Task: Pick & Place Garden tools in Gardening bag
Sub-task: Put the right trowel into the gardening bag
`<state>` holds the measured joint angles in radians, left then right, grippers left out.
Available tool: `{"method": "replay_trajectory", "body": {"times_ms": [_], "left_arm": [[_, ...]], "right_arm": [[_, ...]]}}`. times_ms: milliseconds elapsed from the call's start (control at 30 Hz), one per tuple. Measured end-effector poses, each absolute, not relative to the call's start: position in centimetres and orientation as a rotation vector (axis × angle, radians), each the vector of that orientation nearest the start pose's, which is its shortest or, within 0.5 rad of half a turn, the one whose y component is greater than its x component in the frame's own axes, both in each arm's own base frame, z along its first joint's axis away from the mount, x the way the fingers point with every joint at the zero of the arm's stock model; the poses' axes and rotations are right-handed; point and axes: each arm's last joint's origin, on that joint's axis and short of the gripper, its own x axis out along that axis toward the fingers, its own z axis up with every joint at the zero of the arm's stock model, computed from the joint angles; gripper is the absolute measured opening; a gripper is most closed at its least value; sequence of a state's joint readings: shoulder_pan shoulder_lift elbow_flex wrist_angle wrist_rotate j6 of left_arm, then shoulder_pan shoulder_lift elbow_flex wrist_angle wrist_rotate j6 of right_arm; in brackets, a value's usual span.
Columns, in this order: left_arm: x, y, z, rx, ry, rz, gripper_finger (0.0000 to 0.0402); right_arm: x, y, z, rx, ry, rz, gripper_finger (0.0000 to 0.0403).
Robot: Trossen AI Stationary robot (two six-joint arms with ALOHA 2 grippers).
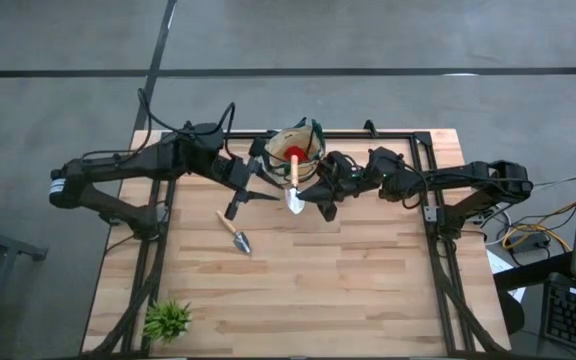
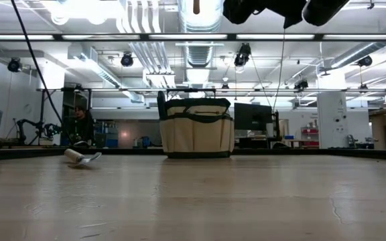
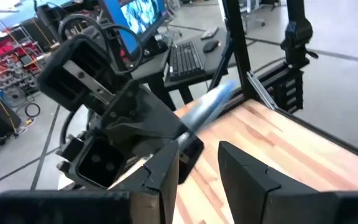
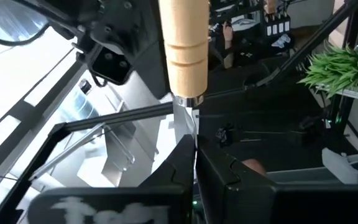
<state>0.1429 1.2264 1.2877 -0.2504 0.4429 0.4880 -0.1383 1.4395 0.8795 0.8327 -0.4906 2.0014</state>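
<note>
The tan gardening bag (image 1: pixel 313 135) stands at the table's far edge, also in the low view (image 2: pixel 196 127), with a small red item (image 1: pixel 295 154) inside. My right gripper (image 1: pixel 310 192) is just near of the bag, shut on a trowel (image 1: pixel 294 185) whose wooden handle points toward the bag. My left gripper (image 1: pixel 250 200) is left of that trowel, open and empty (image 3: pixel 199 162). A second trowel (image 1: pixel 234 232) lies flat on the table (image 2: pixel 79 157). No pruning shears show. My right gripper pinches the trowel's silver neck (image 4: pixel 185 121), just below the wooden handle (image 4: pixel 185 37), between its two fingers. The fingers come level from the table's right and lie across the trowel. The trowel is lifted clear of the table, its blade (image 1: pixel 295 204) toward the near side.
A small spiky green plant (image 1: pixel 166 320) stands at the table's near left corner. A black frame (image 1: pixel 430 150) runs along the table's far and side edges. Bare wood lies across the table's near half.
</note>
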Motion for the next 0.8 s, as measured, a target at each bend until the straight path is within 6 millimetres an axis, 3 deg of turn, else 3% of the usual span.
{"method": "replay_trajectory", "body": {"times_ms": [433, 800], "left_arm": [[26.2, 2.5, 41.1, 0.530, 0.100, -0.276, 0.0117], [27.7, 2.7, 40.0, 0.554, 0.129, -0.286, 0.0117]], "right_arm": [[31.4, -3.6, 31.1, 1.920, 0.180, 0.452, 0.0008], [31.4, -4.0, 30.8, 1.951, 0.169, 0.407, 0.0008]]}}
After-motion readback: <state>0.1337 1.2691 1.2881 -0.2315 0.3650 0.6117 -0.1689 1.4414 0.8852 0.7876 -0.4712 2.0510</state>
